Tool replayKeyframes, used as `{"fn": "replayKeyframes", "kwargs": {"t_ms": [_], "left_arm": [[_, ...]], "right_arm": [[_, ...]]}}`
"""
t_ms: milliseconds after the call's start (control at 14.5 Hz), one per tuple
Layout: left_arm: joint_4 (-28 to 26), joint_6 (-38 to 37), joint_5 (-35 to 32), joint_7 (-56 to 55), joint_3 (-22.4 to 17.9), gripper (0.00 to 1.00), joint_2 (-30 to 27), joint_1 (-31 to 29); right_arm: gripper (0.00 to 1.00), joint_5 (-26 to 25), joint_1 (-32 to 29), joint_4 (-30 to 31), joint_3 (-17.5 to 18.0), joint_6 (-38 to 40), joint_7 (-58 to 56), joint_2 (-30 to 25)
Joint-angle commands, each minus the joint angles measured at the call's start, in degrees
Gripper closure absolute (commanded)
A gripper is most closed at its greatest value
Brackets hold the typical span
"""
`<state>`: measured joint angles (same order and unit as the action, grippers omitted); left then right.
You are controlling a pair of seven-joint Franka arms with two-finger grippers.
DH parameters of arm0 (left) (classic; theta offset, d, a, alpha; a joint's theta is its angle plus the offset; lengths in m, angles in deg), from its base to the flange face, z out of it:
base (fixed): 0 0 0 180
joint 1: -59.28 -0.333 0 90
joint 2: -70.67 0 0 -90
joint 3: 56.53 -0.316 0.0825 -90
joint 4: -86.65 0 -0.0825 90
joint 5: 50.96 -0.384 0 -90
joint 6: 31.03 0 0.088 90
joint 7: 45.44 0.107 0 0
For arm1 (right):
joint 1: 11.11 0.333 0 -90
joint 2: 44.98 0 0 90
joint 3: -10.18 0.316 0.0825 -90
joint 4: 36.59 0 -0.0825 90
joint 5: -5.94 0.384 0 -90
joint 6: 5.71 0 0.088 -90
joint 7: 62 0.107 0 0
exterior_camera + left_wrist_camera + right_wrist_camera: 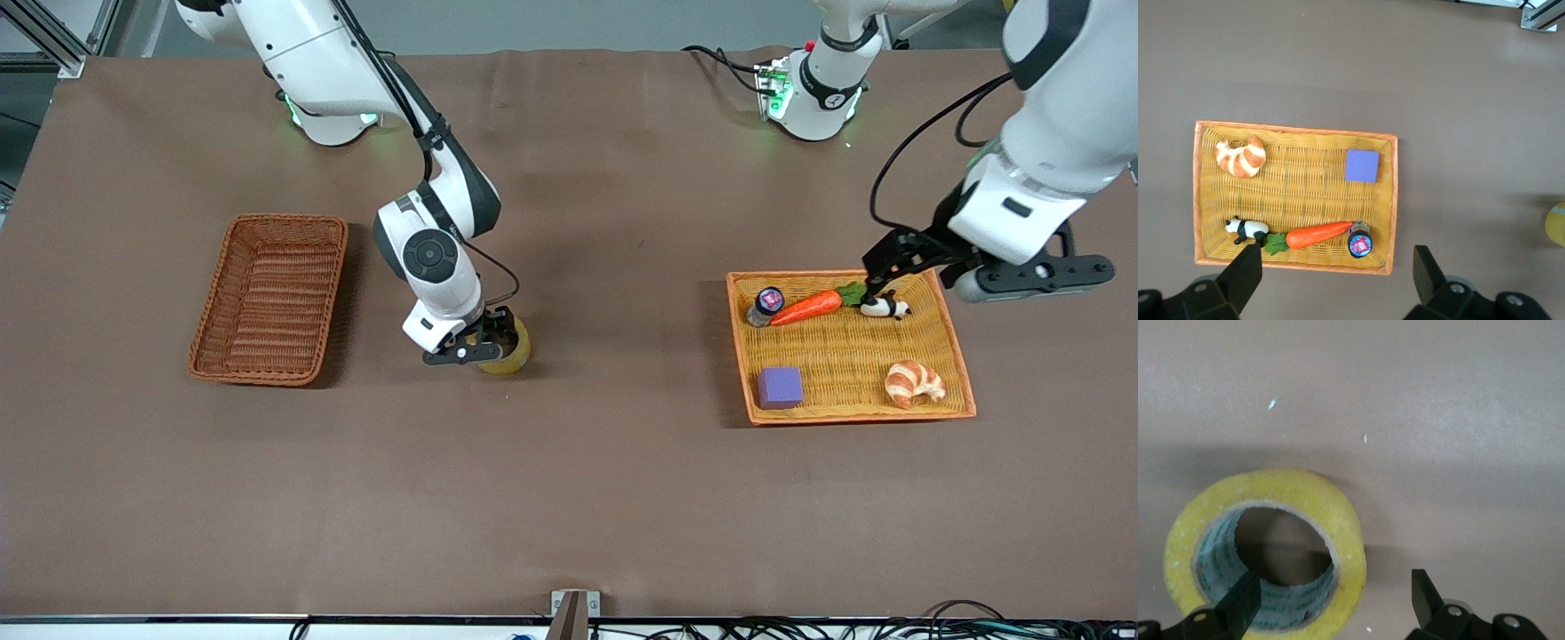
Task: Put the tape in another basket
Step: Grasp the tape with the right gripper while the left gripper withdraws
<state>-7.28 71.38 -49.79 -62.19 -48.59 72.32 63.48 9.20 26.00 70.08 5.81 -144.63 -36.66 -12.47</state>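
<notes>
I see the right gripper (484, 342) low at the frame's center-left, its fingers spread wide around one wall of the tape (508, 352), one finger inside the hole and one outside, not yet closed. The tape lies flat on the table (569, 498), between the two baskets. The dark basket (269, 298) sits at the left of the frame. My left gripper (876, 286) hovers at the right, fingers wide, over the orange basket (956, 351) holding a carrot (807, 307), panda (885, 308), croissant (914, 383), purple block (780, 388) and small jar (766, 305).
</notes>
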Motion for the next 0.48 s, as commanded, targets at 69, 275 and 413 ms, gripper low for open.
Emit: {"fn": "replayKeyframes", "kwargs": {"t_ms": [69, 275, 413], "left_arm": [[-7.2, 1.4, 1.1, 4.6, 0.0, 0.0, -6.0, -1.4], [-7.9, 1.1, 1.1, 6.6, 0.1, 0.0, -6.8, -2.4], [-7.1, 0.7, 0.9, 6.6, 0.1, 0.0, -6.9, -2.5]], "right_arm": [[0.05, -1.1, 0.0, 0.6, 0.3, -2.8, 0.2, 1.9], [0.39, -1.2, 0.2, 0.5, 0.3, -2.9, 0.2, 2.7], [0.72, -1.2, 0.2, 0.4, 0.3, -2.9, 0.2, 2.7]]}}
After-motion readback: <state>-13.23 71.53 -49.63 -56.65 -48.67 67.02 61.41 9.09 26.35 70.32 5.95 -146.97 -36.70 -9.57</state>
